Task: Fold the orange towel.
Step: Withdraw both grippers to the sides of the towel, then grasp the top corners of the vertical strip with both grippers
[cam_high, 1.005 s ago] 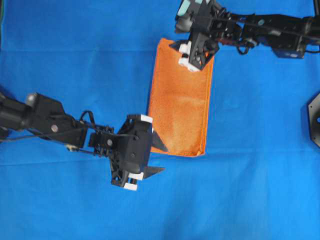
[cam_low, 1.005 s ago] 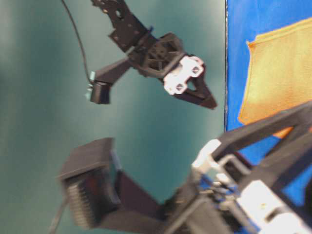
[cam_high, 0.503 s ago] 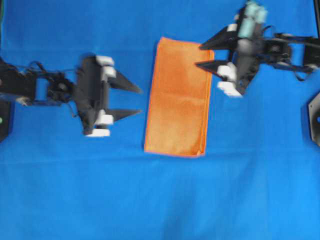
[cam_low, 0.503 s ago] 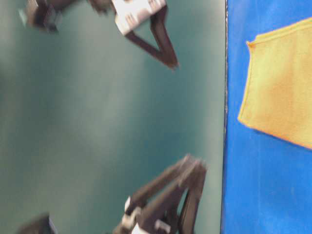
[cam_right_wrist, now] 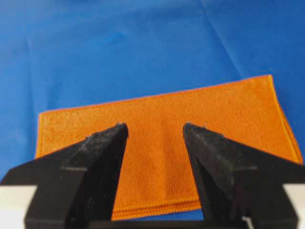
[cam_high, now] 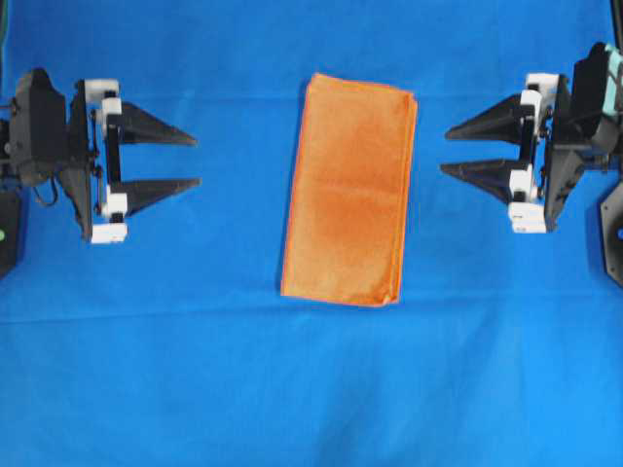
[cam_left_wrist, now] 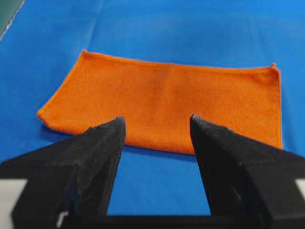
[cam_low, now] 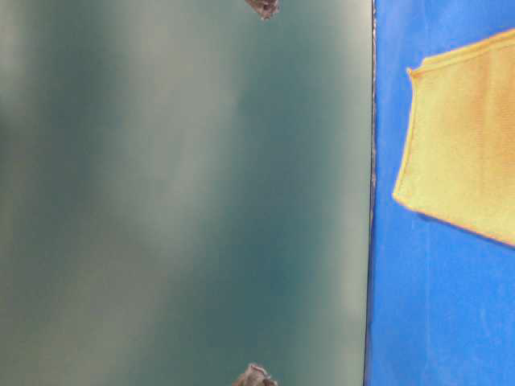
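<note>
The orange towel (cam_high: pixel 348 190) lies flat on the blue cloth as a narrow folded rectangle in the middle of the overhead view. Stacked layers show at its edge in the right wrist view (cam_right_wrist: pixel 167 143). The towel also shows in the left wrist view (cam_left_wrist: pixel 167 102) and at the right of the table-level view (cam_low: pixel 467 137). My left gripper (cam_high: pixel 193 161) hangs open at the far left, pointing toward the towel and well apart from it. At the far right my right gripper (cam_high: pixel 446 151) is open, likewise clear of the towel. Nothing is held by either.
A blue cloth (cam_high: pixel 321 389) covers the whole table. A dark mount plate (cam_high: pixel 613 233) sits at the right edge. In the table-level view only two dark fingertips (cam_low: pixel 264 6) show against a green backdrop, beside the table's edge (cam_low: pixel 372 193).
Both grippers have pulled back from the towel's edges to the far sides of the table, left going left and right going right. The towel lies still in its folded shape.
</note>
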